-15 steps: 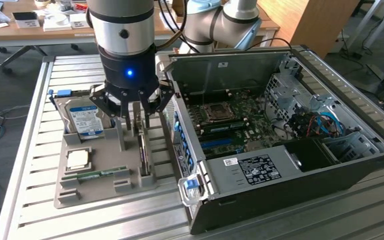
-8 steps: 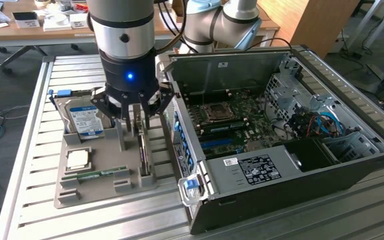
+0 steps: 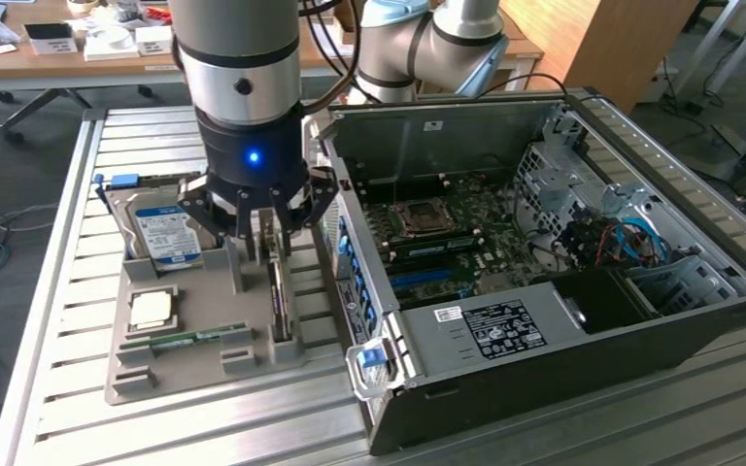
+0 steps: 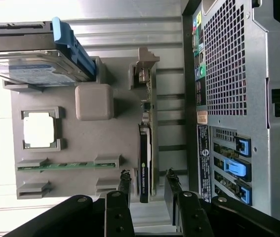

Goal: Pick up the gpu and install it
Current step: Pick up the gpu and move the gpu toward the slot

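Note:
The gpu (image 3: 279,303) stands on edge in a slot of the grey holder tray (image 3: 140,381), just beside the open computer case (image 3: 542,291). In the wrist view it shows edge-on as a thin card (image 4: 147,148) with a black cooler side and a silver bracket (image 4: 145,69) at its far end. My gripper (image 3: 261,249) hangs directly over the card's middle. It is open (image 4: 147,183), and its fingers (image 4: 124,183) stand on either side of the card with a gap on each side, not touching it.
The tray also holds a hard drive (image 3: 166,233) with a blue-white label, a square processor (image 3: 152,311) and a narrow green memory stick (image 3: 198,337). The case's motherboard (image 3: 438,233) lies exposed. Blue slot clips (image 4: 238,168) line the case's rear panel. Everything rests on a slatted metal table (image 3: 218,427).

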`<state>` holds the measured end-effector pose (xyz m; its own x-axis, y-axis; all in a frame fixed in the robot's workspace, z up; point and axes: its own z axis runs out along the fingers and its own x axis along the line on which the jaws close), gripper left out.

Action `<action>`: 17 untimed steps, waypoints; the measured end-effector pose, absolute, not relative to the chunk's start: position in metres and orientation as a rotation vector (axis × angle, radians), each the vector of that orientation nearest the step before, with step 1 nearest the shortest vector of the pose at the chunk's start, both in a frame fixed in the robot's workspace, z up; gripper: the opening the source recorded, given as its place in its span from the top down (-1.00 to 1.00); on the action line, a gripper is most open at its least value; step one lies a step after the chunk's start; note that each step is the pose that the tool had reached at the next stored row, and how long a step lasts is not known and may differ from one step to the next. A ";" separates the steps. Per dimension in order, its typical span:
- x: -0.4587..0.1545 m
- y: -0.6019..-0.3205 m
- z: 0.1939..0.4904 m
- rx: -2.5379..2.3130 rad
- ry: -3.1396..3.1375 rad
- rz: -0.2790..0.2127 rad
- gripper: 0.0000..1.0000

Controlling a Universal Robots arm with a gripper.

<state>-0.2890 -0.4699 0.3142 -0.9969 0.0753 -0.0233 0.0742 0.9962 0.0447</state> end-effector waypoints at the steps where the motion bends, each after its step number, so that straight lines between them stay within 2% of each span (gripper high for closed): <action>1: -0.289 -0.470 0.313 0.117 3.114 0.068 0.17; 17: -0.289 -0.470 0.305 0.117 3.114 0.068 0.17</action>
